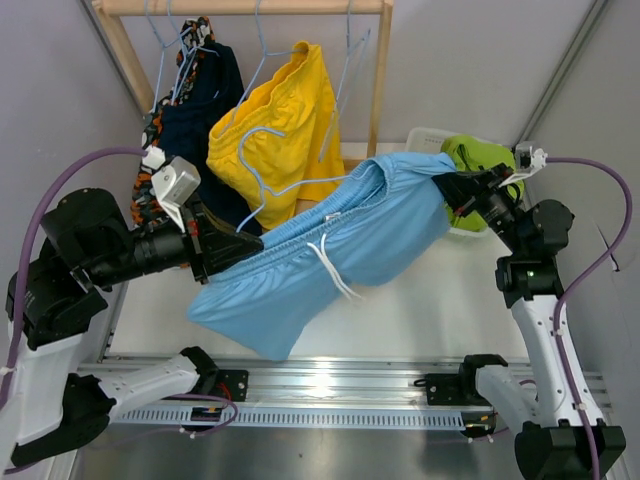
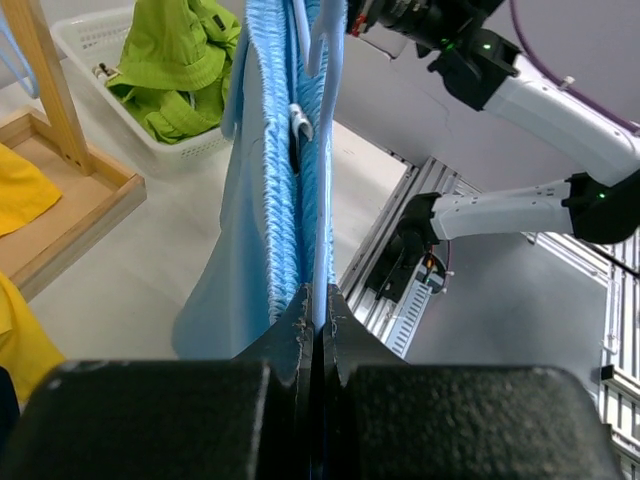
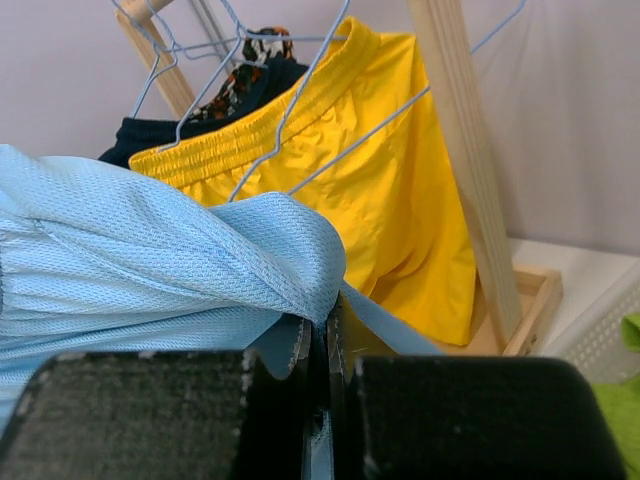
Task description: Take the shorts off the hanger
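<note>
The light blue shorts [image 1: 330, 250] hang stretched in the air between my two grippers. My left gripper [image 1: 243, 246] is shut on the light blue wire hanger [image 2: 325, 170] that runs through the waistband [image 2: 280, 200]. My right gripper [image 1: 448, 186] is shut on the bunched far end of the light blue shorts [image 3: 200, 240]. The hanger's hook [image 1: 252, 137] sticks up free of the rail. The yellow shorts [image 1: 290, 115], the dark navy shorts [image 1: 205, 115] and the camouflage shorts [image 1: 148, 180] hang on the rack. The lime green shorts [image 1: 470, 160] lie in the basket.
The wooden rack has a top rail [image 1: 240, 7] and a right post [image 1: 378, 80], with its base frame [image 2: 70, 200] on the table. A white basket [image 1: 425, 140] stands right of the post, behind my right gripper. Empty wire hangers [image 1: 345, 60] hang on the rail.
</note>
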`<action>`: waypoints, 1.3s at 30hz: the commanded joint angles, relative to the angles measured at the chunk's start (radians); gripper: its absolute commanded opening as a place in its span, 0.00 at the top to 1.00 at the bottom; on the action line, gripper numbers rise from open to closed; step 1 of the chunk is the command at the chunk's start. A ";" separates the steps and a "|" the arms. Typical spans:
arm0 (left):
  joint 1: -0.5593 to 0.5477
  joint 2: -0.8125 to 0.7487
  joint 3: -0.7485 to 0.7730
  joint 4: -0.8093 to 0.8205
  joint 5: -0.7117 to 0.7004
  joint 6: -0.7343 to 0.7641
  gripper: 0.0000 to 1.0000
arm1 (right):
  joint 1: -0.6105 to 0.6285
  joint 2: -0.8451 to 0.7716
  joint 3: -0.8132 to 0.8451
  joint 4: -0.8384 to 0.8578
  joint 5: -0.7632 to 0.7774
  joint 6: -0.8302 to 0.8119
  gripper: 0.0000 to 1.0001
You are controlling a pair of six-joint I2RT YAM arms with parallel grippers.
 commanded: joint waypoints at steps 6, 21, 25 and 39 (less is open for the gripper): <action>-0.027 -0.094 0.092 0.069 0.119 -0.060 1.00 | -0.117 0.132 0.004 -0.049 0.162 0.059 1.00; -0.029 -0.051 -0.002 0.234 0.024 -0.039 1.00 | 0.106 -0.059 -0.034 -0.118 0.098 0.028 1.00; -0.030 0.012 -0.039 0.284 -0.037 -0.019 1.00 | 0.457 -0.187 -0.016 -0.202 0.082 -0.080 1.00; -0.214 0.281 0.093 -0.215 -0.363 0.039 1.00 | 0.676 0.110 0.712 -0.670 0.669 -0.541 1.00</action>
